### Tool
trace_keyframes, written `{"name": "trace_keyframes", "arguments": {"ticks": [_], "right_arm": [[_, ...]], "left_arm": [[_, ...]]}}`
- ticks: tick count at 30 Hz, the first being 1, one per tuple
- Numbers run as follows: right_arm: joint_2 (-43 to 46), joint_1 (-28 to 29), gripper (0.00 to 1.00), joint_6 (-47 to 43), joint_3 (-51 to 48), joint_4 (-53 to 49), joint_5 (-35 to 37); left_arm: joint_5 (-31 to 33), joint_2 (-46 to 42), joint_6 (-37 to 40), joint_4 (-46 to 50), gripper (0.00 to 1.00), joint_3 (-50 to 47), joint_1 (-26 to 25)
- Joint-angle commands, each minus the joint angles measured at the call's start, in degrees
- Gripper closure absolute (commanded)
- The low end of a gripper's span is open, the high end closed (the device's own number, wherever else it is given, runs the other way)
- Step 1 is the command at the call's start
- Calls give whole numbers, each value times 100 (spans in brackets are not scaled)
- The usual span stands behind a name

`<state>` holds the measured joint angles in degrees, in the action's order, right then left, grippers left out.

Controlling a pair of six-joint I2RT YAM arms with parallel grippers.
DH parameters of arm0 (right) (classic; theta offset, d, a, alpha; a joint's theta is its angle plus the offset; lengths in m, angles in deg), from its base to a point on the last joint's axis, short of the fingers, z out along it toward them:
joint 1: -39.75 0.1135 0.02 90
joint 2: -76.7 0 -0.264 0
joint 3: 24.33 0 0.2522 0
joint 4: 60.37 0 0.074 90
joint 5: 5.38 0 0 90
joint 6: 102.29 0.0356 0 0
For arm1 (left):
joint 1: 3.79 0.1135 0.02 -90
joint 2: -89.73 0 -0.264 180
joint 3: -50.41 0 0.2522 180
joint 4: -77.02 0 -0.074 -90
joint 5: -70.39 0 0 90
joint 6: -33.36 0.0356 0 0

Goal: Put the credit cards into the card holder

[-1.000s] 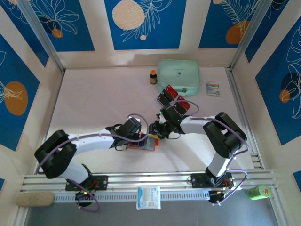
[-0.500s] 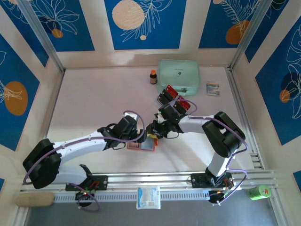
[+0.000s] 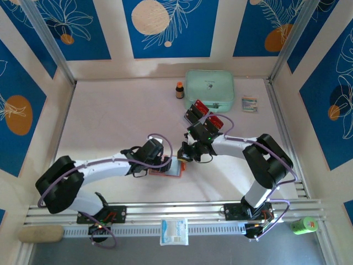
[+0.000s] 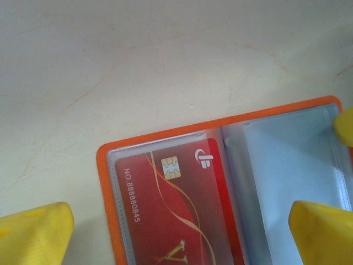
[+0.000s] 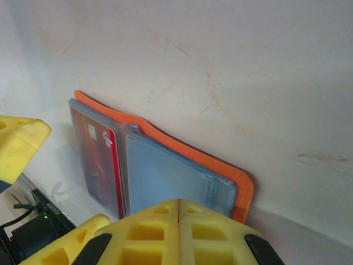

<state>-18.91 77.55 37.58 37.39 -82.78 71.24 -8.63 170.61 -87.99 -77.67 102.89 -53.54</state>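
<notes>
The orange card holder [image 4: 105, 165] lies open on the table, pale grey-blue sleeves up. A red credit card [image 4: 171, 215] with a chip sits inside its left clear sleeve, also seen in the right wrist view as the red card [image 5: 100, 163]. My left gripper [image 4: 176, 243] is open, its yellow fingers [image 4: 36, 234] standing wide one left of the holder [image 3: 173, 170], the other over its blue page. My right gripper [image 5: 179, 229] is shut on the edge of the holder's empty blue page [image 5: 165, 171]. More red and black cards [image 3: 202, 115] rest in a clear tray behind.
A mint-green zip pouch [image 3: 209, 88] lies at the back with a small brown bottle [image 3: 180, 90] to its left and a small packet [image 3: 249, 104] to its right. A white packet [image 3: 174, 232] rests on the front rail. Both grippers crowd together at the holder.
My right gripper's jaws have closed on the holder. The left gripper stayed wide open by the holder while its arm shifted a little.
</notes>
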Motion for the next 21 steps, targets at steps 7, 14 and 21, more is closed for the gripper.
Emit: {"name": "trace_keyframes", "arguments": {"ticks": [7, 14, 21], "right_arm": [[-580, 85, 98, -165, 306, -97, -38], [-746, 157, 100, -118, 407, -41, -111], [-783, 157, 100, -72, 380, 21, -155]], "left_arm": [[-42, 213, 173, 45, 0, 57, -8], [-87, 278, 192, -1, 0, 49, -8], [-113, 367, 174, -75, 0, -33, -8]]}}
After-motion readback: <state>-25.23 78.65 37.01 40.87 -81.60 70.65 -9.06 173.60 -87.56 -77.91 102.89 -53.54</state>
